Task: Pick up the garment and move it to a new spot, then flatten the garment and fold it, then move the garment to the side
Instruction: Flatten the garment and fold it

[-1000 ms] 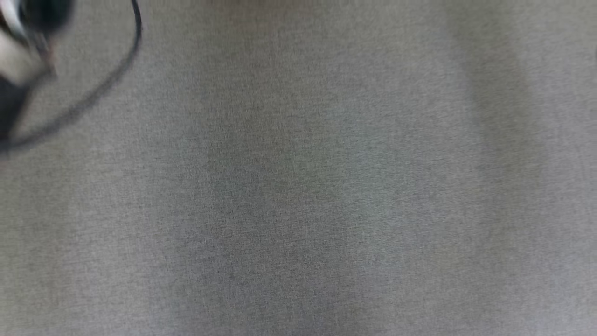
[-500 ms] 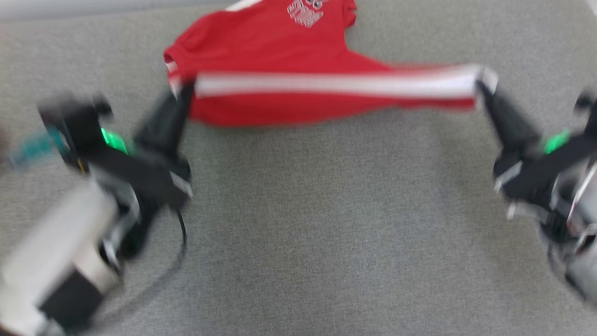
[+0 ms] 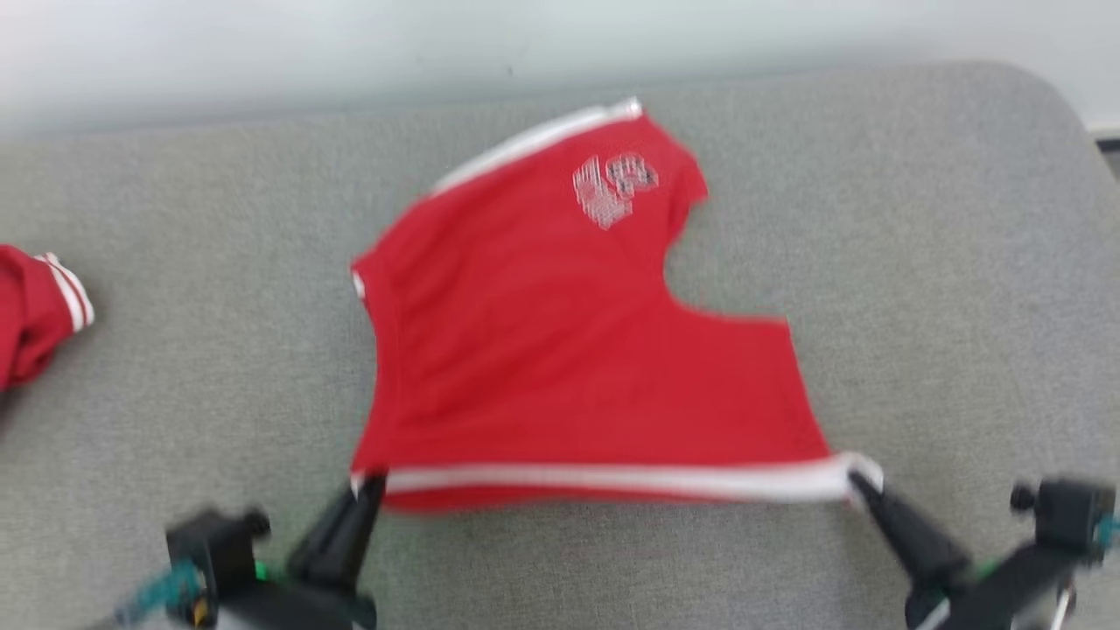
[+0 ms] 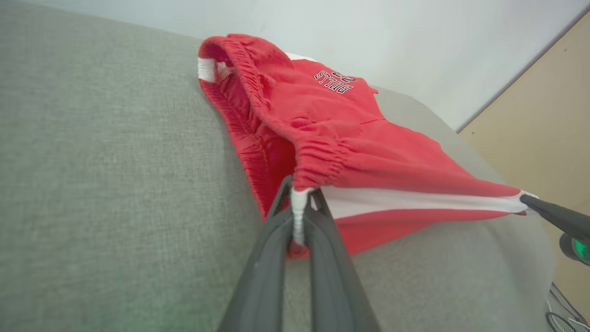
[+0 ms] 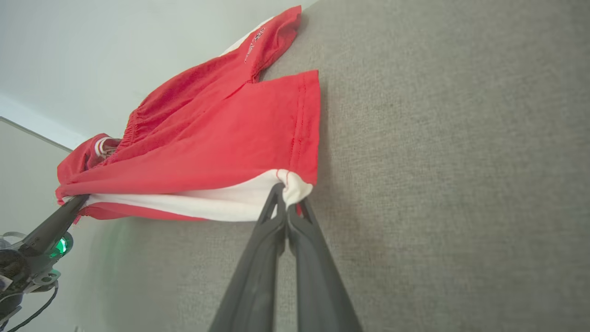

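Shorts, red with a white side stripe, lie spread across the middle of a grey fabric worktop, their far leg reaching toward the upper centre of the head view, where a pale printed number shows. The white stripe runs along the near edge of the shorts and is stretched straight between the two hands. The left hand, at the lower left of the head view, is clamped on the waistband end of that stripe; in the left wrist view its two dark fingers press together on the white cloth just under the gathered elastic waistband. The right hand, at the lower right, is pinched tight on the hem corner of the stripe. Another red garment with white-striped trim sits at the left edge of the head view, well apart from the shorts. A pale wall runs along the top of the frame behind the worktop.
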Robot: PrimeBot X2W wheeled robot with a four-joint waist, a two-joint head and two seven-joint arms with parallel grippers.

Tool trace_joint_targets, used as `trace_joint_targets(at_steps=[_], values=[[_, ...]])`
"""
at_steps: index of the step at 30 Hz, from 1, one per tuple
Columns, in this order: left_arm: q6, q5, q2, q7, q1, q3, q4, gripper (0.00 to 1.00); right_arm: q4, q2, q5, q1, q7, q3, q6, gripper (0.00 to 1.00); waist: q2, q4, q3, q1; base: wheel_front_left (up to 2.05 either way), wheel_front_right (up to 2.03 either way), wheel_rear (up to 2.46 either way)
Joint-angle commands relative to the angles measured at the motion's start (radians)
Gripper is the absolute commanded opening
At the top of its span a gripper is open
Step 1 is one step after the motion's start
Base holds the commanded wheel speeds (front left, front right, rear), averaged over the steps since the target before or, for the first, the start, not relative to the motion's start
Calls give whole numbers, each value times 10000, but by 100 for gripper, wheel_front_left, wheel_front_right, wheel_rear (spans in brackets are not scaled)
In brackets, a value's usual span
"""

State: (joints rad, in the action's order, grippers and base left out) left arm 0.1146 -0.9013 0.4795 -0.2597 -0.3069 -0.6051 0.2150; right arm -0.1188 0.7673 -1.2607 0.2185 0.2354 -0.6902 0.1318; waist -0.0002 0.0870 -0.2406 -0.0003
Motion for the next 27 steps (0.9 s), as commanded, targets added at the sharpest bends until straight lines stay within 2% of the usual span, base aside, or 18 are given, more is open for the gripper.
trace_joint_targets(at_steps=[1,10,17,20,23,27], values=[[30,236,-32,-53,398,181,25,0,36,143,-104,-353,26,-71,-23,0,2,-44,343,3,0,0,0],[121,1580,-772,-53,2632,1466,-223,0,924,533,-768,-2146,-245,-239,-23,0,2,-41,853,3,0,0,0],[135,2247,-1010,-53,3283,1736,-556,0,1438,883,-1124,-2932,-233,103,-23,0,2,-174,1002,3,0,0,0],[140,2413,-1117,-53,3236,1593,-707,0,1620,908,-1116,-2848,-240,298,-23,0,2,-243,1130,3,0,0,0],[141,2482,-1247,-53,3075,1891,-873,0,1725,999,-1000,-2494,-463,459,-23,0,2,-279,1249,3,0,0,0],[142,2487,-1266,-53,2617,2044,-1087,0,1668,1009,-1013,-1434,-992,848,-23,0,2,-363,1275,3,0,0,0]])
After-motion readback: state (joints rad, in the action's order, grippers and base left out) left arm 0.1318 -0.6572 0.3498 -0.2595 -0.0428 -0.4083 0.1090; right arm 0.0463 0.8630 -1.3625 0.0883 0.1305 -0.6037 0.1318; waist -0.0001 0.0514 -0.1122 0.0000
